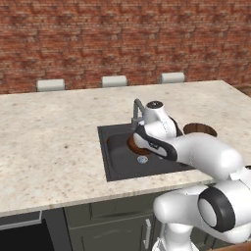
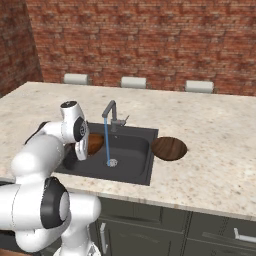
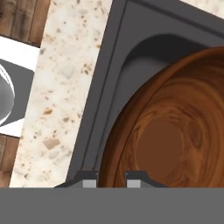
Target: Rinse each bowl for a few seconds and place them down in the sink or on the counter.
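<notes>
Claw [image 3: 111,178] sits clamped on the rim of one wooden bowl [image 3: 175,131]: in the hand view the two dark fingertips [image 3: 89,179] stand close together, one on each side of the bowl's edge, with the grained hollow just past them. In the right base view this held bowl is tipped up on edge inside the sink [image 2: 135,165], over the half of the basin left of the faucet [image 2: 111,112] as that camera shows it, near the arm's wrist. A thin blue stream of water [image 2: 107,142] falls from the faucet spout straight to the round drain [image 2: 112,162]; the bowl looks to be beside that stream rather than under it, though how close the two are I cannot tell. So, as I judge it, the tap is on and the first bowl is lifted and brought into the basin, but its rinse is either only starting or not quite lined up. The second bowl [image 2: 169,148] lies on the counter [image 2: 215,150] just beside the sink's edge on the far side from the arm, apparently untouched. Left to do: hold the first bowl in the water, set it down, then fetch, rinse and set down the second one.
</notes>
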Robot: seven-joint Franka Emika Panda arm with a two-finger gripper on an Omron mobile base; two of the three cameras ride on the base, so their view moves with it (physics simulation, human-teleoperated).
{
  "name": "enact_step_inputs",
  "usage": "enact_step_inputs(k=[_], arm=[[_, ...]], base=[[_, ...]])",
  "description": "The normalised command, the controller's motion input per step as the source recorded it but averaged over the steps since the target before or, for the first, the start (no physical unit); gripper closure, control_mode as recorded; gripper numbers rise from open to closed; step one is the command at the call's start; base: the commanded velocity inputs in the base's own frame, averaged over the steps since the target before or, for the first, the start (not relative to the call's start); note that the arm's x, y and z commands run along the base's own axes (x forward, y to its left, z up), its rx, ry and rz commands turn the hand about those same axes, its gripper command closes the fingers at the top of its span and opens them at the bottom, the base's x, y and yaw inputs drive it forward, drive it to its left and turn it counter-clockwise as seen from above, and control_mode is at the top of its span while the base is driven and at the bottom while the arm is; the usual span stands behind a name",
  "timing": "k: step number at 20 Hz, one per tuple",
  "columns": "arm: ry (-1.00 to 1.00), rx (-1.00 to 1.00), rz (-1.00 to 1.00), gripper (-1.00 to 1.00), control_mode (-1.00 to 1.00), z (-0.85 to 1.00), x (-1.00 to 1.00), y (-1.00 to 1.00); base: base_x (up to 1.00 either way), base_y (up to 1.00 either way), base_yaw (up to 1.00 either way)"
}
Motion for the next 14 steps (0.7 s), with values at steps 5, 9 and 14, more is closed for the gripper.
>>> enact_step_inputs(k=[5,9,14], arm=[[0.00,0.00,-0.01,1.00,-1.00,-0.15,0.26,0.00],[0.00,0.00,-0.02,1.00,-1.00,-0.14,0.28,0.00],[0.00,0.00,-0.02,1.00,-1.00,-0.12,0.25,0.00]], base=[[0.00,0.00,0.00],[0.00,0.00,0.00],[0.00,0.00,0.00]])
